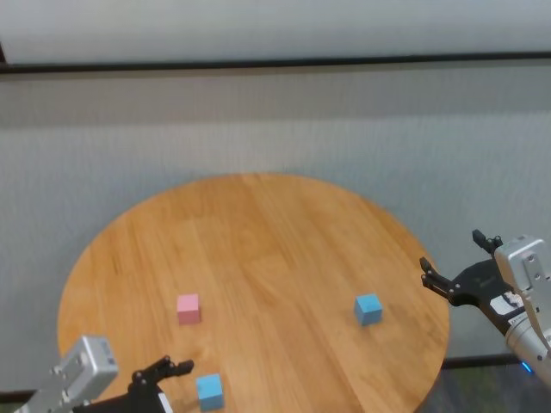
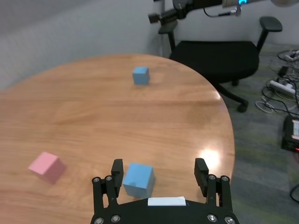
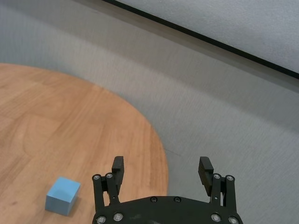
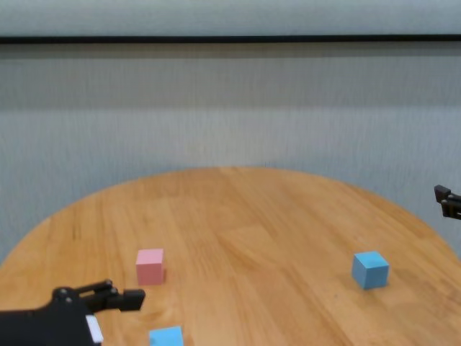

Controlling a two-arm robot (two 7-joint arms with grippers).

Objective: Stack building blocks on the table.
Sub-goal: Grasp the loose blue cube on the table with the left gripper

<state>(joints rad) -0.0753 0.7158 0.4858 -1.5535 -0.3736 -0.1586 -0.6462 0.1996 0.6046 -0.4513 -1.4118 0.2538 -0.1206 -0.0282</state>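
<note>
Round table (image 1: 258,224) with 3 scattered blocks, both grippers' fingers wide open, empty, at opposite edges.

Black hands (image 2: 160,175), silver wrists (image 1: 83,366)

The counter (image 1: 258,232) is grained wooden planking with a light sheen. The pink block (image 1: 188,308) and both blue blocks (image 1: 368,309) (image 1: 209,391) look matt and smooth. Each tool (image 2: 159,171) (image 3: 162,170) is matt black.
</note>
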